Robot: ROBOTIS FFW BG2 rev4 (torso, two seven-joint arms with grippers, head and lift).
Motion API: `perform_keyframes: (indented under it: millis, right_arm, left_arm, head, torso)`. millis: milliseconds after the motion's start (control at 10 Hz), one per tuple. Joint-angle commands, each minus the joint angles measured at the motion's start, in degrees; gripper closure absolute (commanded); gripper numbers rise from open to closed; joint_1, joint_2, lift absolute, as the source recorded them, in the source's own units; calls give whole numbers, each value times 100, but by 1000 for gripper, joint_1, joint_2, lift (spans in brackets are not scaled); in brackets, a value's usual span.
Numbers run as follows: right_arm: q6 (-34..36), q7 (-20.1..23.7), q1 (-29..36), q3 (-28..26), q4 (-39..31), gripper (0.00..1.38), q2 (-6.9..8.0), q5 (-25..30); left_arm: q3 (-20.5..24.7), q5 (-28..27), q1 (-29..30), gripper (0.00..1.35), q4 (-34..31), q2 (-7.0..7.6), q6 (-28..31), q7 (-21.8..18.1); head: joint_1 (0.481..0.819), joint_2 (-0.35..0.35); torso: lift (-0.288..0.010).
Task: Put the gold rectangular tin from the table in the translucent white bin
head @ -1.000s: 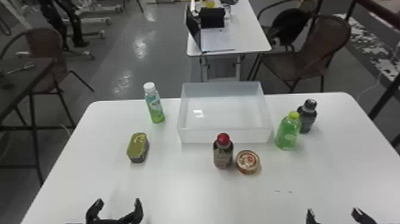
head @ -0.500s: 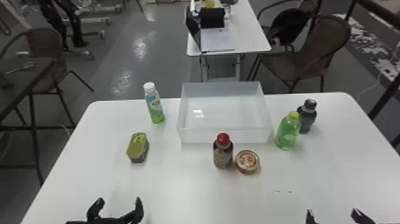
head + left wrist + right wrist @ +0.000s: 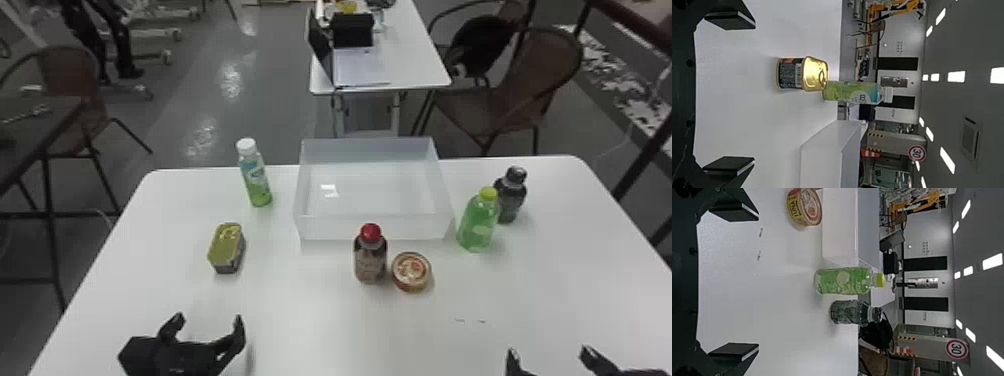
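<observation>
The gold rectangular tin (image 3: pixel 226 247) is seen beyond the left gripper (image 3: pixel 209 320), its empty fingers parted wide, as are the right gripper's (image 3: pixel 550 353). Grasping and placing in the translucent white bin (image 3: pixel 327 228) are left.

Upright at the left of the head view, a white-capped bottle (image 3: pixel 256 177). Nearer the middle, a red-capped bottle (image 3: pixel 370 257), upright just beside a round can (image 3: pixel 411 271). Farther right, a green bottle (image 3: pixel 477 225) near a dark bottle (image 3: pixel 509 200). Behind, a white desk (image 3: pixel 415 55) and a brown chair (image 3: pixel 510 95).
</observation>
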Motion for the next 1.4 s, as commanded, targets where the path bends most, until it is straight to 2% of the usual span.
perform_keyframes:
  millis: [0, 300, 700, 900, 1100, 1300]
  right_arm:
    - [0, 1, -35, 13, 20, 125, -1, -5]
    - [0, 18, -114, 48, 73, 125, -1, -5]
    - [27, 115, -193, 48, 143, 124, -1, -40]
    - [62, 176, -219, 48, 152, 124, -1, -49]
    - [71, 211, -255, 57, 187, 124, 7, -66]
    - [88, 273, -325, 75, 240, 124, 7, -84]
  left_arm:
    - [70, -129, -337, 91, 282, -15, 48, -51]
    - [61, -270, -988, 98, 888, -15, 259, -377]
    - [290, -902, -1709, 91, 1442, -15, 417, -447]
    - [395, -1254, -2025, 93, 1688, 70, 488, -447]
    - [413, -1105, -2350, 98, 2145, 220, 400, -500]
    - [395, -1201, -2649, 98, 2506, 387, 479, -596]
  head:
    - [695, 94]
    - [695, 86]
    - [695, 71]
    - [695, 83]
    - [695, 95]
    - [695, 109]
  torso:
    - [-57]
    - [-57]
    - [-57]
    - [-57]
    - [-57]
    - [-57]
